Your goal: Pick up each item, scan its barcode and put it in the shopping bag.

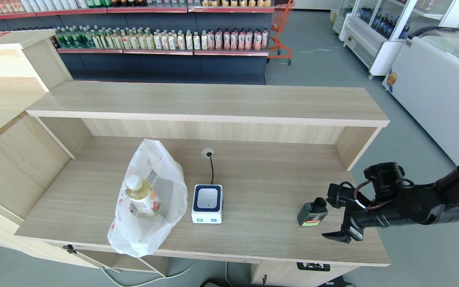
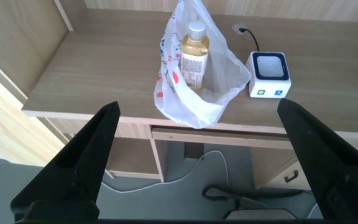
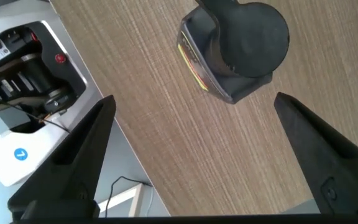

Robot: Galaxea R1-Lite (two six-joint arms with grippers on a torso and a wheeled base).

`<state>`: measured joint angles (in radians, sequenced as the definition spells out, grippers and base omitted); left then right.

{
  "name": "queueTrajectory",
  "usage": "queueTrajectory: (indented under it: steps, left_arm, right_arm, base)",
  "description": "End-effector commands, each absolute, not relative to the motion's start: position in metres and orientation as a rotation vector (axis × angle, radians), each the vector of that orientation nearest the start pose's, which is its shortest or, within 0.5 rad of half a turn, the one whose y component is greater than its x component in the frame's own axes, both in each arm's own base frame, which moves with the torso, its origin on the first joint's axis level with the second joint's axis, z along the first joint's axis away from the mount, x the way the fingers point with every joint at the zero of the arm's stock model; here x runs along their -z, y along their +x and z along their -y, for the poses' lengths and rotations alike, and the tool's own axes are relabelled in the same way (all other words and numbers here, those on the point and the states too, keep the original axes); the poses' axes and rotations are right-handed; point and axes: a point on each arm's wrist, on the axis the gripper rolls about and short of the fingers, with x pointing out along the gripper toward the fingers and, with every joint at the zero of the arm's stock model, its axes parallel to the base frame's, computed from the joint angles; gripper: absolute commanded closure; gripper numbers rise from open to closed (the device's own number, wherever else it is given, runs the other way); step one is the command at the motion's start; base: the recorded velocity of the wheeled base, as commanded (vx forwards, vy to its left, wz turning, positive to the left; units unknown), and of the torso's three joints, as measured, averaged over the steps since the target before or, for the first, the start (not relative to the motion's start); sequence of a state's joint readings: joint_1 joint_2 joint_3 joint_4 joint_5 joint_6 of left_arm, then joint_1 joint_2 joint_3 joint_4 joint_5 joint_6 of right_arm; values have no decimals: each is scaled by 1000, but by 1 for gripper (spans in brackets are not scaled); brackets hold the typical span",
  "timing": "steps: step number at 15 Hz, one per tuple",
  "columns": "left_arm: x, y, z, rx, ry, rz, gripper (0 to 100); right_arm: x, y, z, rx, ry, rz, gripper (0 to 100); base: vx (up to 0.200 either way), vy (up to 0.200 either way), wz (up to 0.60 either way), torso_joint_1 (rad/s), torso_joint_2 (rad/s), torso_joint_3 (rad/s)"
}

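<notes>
A small dark container [image 1: 312, 214] with a black cap and a red-and-yellow label stands near the counter's right end. My right gripper [image 1: 335, 217] is open just to its right, fingers spread above its height and not touching it. In the right wrist view the container [image 3: 235, 53] lies beyond the open gripper [image 3: 194, 102]. A white shopping bag [image 1: 150, 199] holds a tea bottle [image 1: 142, 197] at the counter's left front. The white scanner [image 1: 207, 203] sits beside it. My left gripper [image 2: 197, 109] is open and empty, out in front of the counter, facing the bag [image 2: 194, 93] and scanner [image 2: 269, 74].
The wooden counter [image 1: 261, 179] has a raised back ledge [image 1: 205, 101] and side walls. A black cable [image 1: 212, 169] runs from the scanner to a grommet. Bare counter lies between scanner and container. Drink shelves stand behind, freezers to the right.
</notes>
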<state>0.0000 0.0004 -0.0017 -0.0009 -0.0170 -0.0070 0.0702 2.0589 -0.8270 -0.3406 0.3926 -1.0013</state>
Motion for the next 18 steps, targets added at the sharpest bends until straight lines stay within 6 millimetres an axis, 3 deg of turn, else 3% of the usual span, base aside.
queueTrajectory:
  steps: [1,14,15,18]
  left_arm:
    - [-76,-23,0,17,-8,3,0]
    - [-76,-23,0,17,-8,3,0]
    - [-76,-23,0,17,-6,3,0]
    - [-76,-23,0,17,-8,3,0]
  right_arm:
    - [-38,340,-34,-841,-766,-591,0]
    - [-27,361,-48,-877,-767,-564,0]
    - [-27,361,-49,-881,-767,-561,100]
    - [-24,362,-52,-899,-759,-558,100]
  base:
    - [0,0,0,0,0,0]
    - [0,0,0,0,0,0]
    - [0,0,0,0,0,0]
    - [0,0,0,0,0,0]
